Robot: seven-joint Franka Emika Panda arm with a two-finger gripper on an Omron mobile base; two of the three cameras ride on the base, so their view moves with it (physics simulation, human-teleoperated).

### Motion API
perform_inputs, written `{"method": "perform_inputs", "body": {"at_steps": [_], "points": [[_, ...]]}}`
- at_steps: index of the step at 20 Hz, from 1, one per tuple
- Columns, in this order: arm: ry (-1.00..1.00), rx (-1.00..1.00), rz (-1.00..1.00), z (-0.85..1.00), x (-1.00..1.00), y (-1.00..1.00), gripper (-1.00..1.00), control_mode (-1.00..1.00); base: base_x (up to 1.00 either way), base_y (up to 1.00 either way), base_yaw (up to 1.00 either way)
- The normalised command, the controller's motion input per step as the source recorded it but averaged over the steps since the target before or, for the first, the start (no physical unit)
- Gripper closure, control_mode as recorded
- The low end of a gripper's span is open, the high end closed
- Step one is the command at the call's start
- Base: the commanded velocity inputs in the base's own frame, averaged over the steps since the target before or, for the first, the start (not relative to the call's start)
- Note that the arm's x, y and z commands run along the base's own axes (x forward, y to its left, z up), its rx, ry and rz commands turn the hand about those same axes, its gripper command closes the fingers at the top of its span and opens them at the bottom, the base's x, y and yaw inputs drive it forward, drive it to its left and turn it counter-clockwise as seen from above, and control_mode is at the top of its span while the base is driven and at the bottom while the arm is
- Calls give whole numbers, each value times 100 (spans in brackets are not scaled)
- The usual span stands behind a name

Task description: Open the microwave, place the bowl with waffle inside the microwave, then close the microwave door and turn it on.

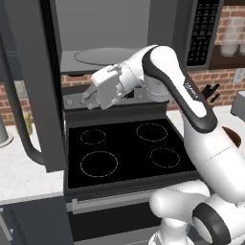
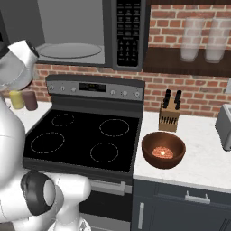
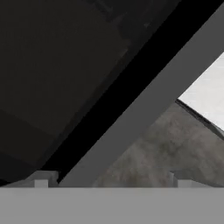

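One microwave (image 2: 90, 31) hangs above the stove (image 2: 85, 140), its microwave door (image 1: 36, 86) swung wide open to the left, baring the light grey interior and the round turntable (image 1: 103, 56). On the white counter (image 2: 203, 158) right of the stove sits the bowl (image 2: 163, 150), the waffle (image 2: 163, 152) inside it, just in front of a knife block (image 2: 170, 113). The gripper (image 1: 87, 101) hangs over the stove's back panel near the open door; its fingertips stand apart, holding nothing.

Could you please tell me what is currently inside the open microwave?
Inside the microwave just the round glass turntable shows; the lower right of the cavity is hidden by the arm in the left view.
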Motion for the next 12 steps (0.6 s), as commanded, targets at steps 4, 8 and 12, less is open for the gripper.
{"method": "perform_inputs", "body": {"at_steps": [4, 8, 12], "points": [[-12, -15, -26, -6, -26, -98, -100, -100, 0, 0, 0], [-3, -10, -35, -13, -26, -100, -100, -100, 0, 0, 0], [0, -1, -49, -16, -9, -100, -100, -100, 0, 0, 0]]}}
